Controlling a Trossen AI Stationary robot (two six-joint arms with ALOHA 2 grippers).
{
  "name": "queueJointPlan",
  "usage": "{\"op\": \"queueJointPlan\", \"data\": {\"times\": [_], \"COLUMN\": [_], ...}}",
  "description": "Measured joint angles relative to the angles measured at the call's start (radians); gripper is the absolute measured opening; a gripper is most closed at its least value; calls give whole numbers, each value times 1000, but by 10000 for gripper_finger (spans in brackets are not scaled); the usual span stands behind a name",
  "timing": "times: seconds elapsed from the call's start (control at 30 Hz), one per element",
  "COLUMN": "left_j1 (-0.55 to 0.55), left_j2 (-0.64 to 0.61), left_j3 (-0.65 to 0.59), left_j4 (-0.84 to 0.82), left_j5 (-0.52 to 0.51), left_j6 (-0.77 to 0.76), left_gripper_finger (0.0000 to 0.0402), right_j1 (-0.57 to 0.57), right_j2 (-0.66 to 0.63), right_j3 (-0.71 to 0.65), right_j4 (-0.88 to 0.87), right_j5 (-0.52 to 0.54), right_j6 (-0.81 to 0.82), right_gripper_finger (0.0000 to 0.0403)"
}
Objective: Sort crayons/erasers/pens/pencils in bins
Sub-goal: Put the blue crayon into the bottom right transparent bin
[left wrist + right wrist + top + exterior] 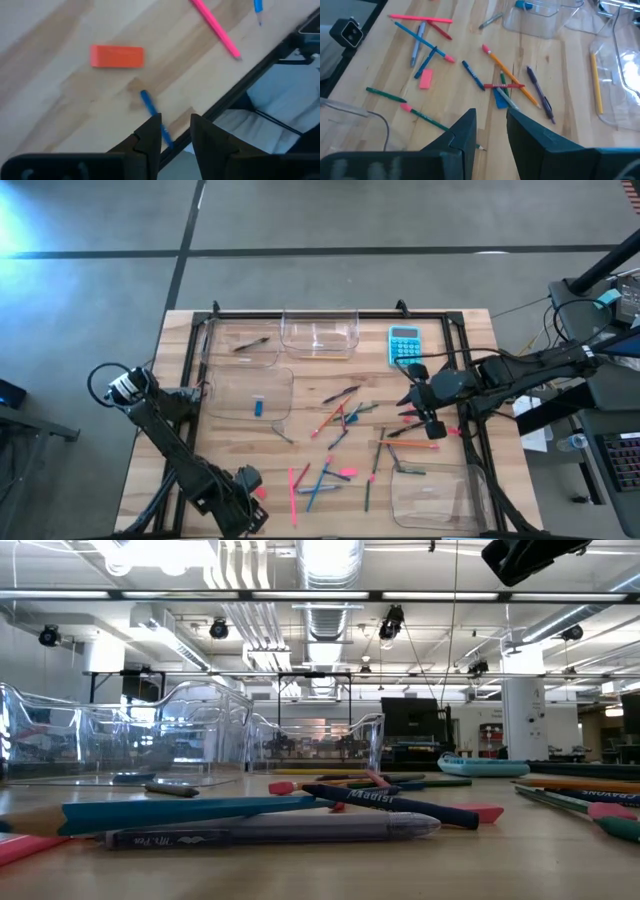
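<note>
My left gripper (250, 505) (175, 120) hangs open over the table's near left corner, nothing between its fingers. Below it lie a pink eraser (117, 56) (259, 492), a thin blue stick (149, 106) and a pink stick (215, 25). My right gripper (432, 425) (491, 117) hovers open above the right of the scattered pens, pencils and crayons (340, 420). A second pink eraser (425, 79) lies among them. Four clear bins stand on the table: the left one (225, 395) holds a blue eraser (258, 407), the far-left one (225, 330) a dark pen.
A turquoise calculator (404, 345) lies at the far right. A black frame (190, 370) runs along the table's sides. The far-middle bin (320, 313) and near-right bin (440, 505) flank the pile. The table's near edge lies close under my left gripper.
</note>
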Motion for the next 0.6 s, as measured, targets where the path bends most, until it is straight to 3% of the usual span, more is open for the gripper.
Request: {"op": "queueJointPlan", "data": {"times": [0.2, 0.33, 0.6], "left_j1": [0, 0, 0], "left_j2": [67, 126, 212], "left_j3": [35, 89, 206], "left_j4": [32, 13, -181], "left_j5": [5, 63, 134], "left_j6": [-6, -39, -49], "left_gripper_finger": [88, 88, 88], "right_j1": [0, 17, 39], "right_j2": [0, 0, 1], "right_j3": [-5, -7, -7], "right_j4": [0, -1, 0], "right_j5": [0, 0, 0], "right_j6": [38, 62, 62], "right_gripper_finger": [100, 100, 100]}}
